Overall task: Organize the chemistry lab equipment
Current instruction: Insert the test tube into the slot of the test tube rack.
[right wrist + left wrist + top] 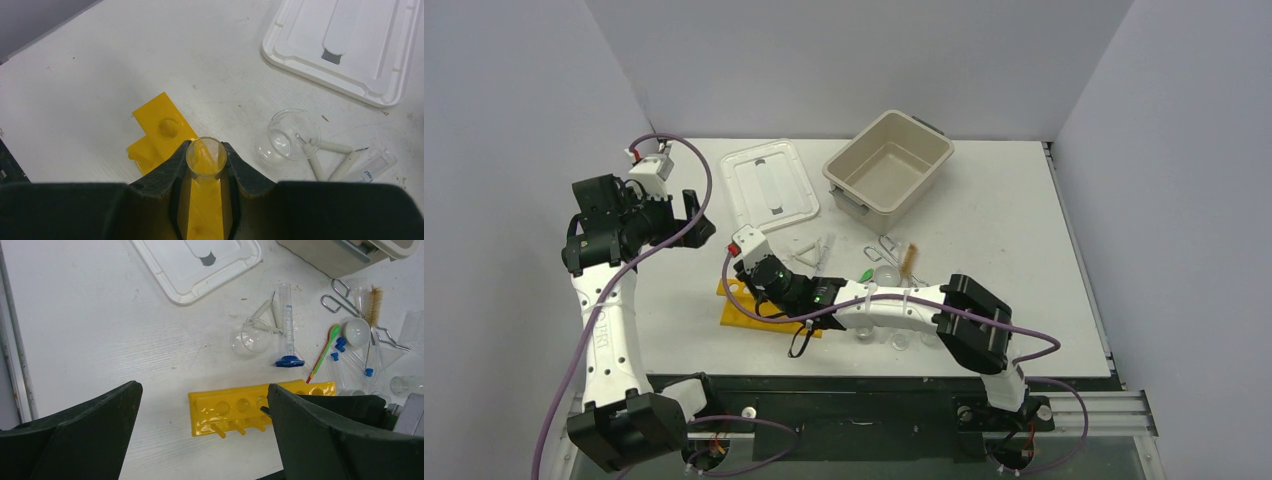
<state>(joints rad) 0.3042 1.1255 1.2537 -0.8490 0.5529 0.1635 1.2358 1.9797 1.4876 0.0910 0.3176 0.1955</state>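
My right gripper [206,161] is shut on a clear test tube [206,156], open end toward the camera, held just over the yellow holed rack [162,131]. In the top view this gripper [749,288] sits over the rack [742,312]. My left gripper [205,432] is open and empty, raised above the table left of the rack [235,407]; it also shows in the top view [696,218]. A clear beaker [250,340], a graduated cylinder [286,315], a brush [374,302], metal tongs [342,300], a green spatula [327,346], blue caps [340,344] and a glass dish [357,331] lie right of the rack.
The beige tub [889,160] stands at the back, with the white lid [769,185] flat to its left. Small glassware [894,262] is clustered around my right arm. Bare table lies left of the rack.
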